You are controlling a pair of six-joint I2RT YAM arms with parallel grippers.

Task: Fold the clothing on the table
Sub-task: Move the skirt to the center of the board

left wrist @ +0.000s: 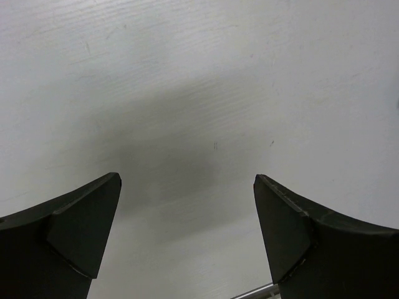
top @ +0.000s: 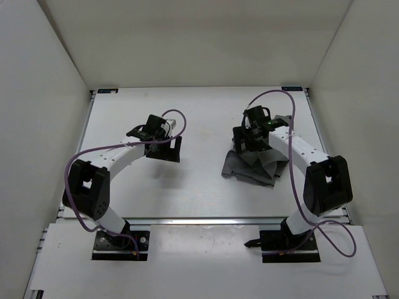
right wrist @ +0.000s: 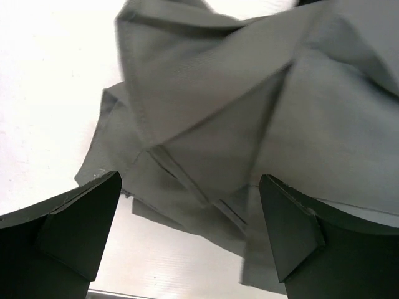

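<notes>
The clothing is a crumpled dark grey garment on the right half of the white table. In the right wrist view the clothing fills most of the picture in loose folds. My right gripper hovers over its far part, and in its own view the right gripper stands open with cloth below the gap, nothing pinched. My left gripper is over bare table left of centre, well apart from the garment. Seen from its wrist camera, the left gripper is wide open with only tabletop between the fingers.
White walls enclose the table on the left, back and right. A metal rail runs along the near edge, with both arm bases on the near side of it. Purple cables loop from each arm.
</notes>
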